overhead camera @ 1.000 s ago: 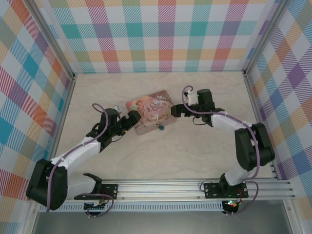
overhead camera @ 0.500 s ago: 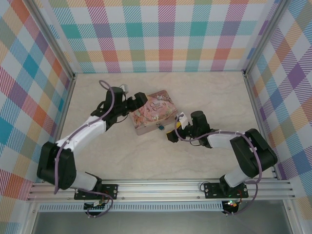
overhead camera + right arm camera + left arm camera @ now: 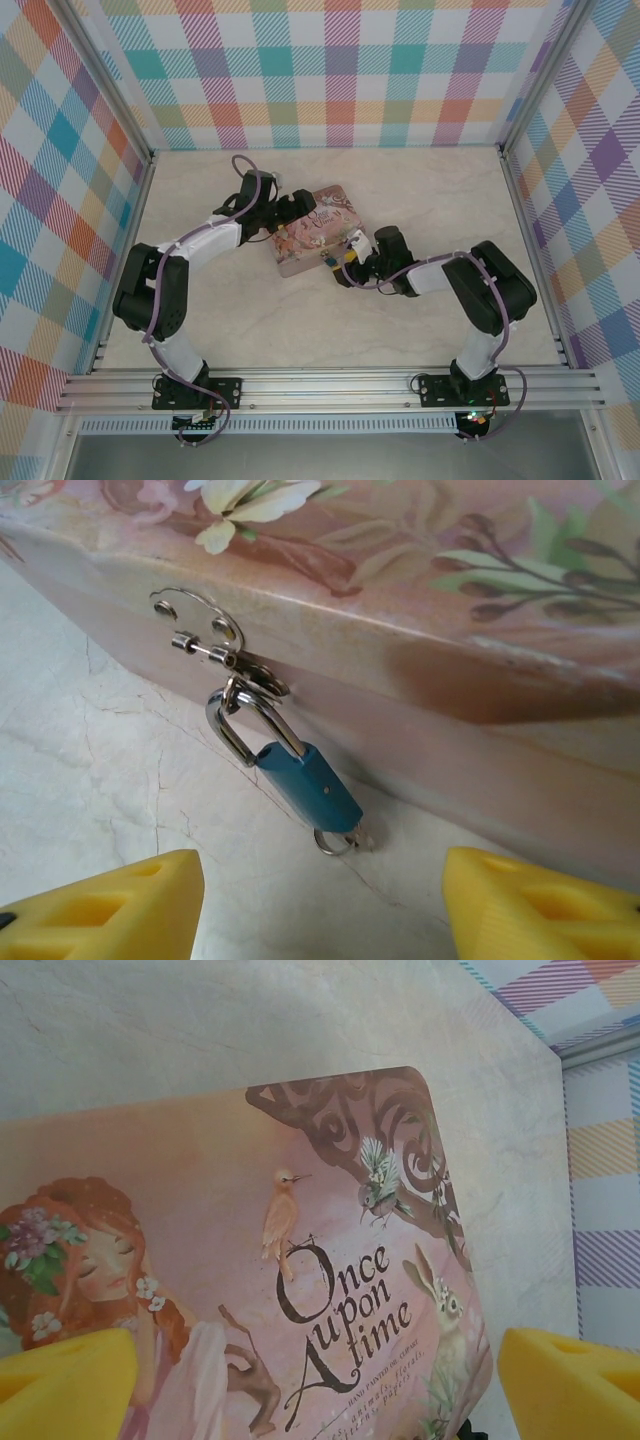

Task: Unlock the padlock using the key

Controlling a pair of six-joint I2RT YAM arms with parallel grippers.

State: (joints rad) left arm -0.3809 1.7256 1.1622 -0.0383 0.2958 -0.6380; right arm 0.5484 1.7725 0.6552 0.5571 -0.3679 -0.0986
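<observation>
The padlock (image 3: 305, 785) is hung on the near wall of the tin (image 3: 450, 750), framed by the wide, empty right pincer (image 3: 320, 900). What may be the key (image 3: 342, 838) is seen at its lower end. Being so small, it could be missed and the tin shoved, as the farther left pincer (image 3: 318, 1385) is spread wide above the lid (image 3: 330, 1210).

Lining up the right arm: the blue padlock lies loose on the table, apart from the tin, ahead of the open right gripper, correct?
No. The padlock is not loose: its shackle is hooked through the latch on the tin's wall, as the right wrist view shows. It is ahead of the open right gripper.
</observation>
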